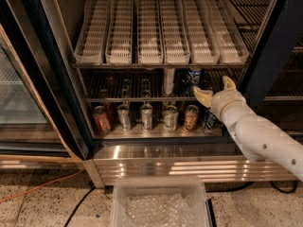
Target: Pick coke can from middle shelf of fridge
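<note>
The hand [216, 90] is held at the right end of the middle shelf [142, 99], just in front of its thin rail. Its two pale fingers [203, 97] are spread well apart, and nothing is caught between them. The wide spread is judged to be kept so that an upright can may be taken in.

The coke can [108, 85] is seen well to the left of the hand, at about the same height. It is stood upright in shadow near the far end of the wire rack (its red is dimmed by the shade, so it is named with some caution). Just left of the hand, a blue can [193, 76] and a tall silver can [169, 81] are stood on the same rack, between hand and target.

Below the hand, a row of cans is lined up on the steel floor of the fridge [189, 162], among them a copper-brown can [101, 119] near the right end of the row.

The reach is judged unfinished. A shift to the left is called for before any grip can be closed, and the neighbouring cans could be knocked on the way.
</note>
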### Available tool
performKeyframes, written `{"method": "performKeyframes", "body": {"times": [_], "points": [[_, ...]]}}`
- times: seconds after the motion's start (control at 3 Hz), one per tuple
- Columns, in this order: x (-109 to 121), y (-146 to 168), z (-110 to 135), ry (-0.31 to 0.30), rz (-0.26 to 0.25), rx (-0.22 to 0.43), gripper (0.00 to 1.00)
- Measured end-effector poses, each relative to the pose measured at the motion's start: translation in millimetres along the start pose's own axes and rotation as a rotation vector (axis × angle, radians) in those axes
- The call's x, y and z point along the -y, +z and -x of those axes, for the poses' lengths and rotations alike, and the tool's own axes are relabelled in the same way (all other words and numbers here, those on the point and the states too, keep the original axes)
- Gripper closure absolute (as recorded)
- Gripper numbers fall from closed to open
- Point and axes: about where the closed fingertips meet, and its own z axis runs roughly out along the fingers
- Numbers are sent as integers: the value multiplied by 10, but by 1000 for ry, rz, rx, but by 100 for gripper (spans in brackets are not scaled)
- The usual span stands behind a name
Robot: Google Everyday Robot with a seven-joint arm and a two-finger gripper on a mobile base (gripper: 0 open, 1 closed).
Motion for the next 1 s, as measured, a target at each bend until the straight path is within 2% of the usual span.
{"method": "performKeyframes", "body": {"times": [0.33, 0.67, 1.0], "points": [[49, 142, -58, 4, -18, -3, 30], [48, 145, -57, 4, -18, -3, 34], [48, 145, -57, 4, -18, -3, 26]]}}
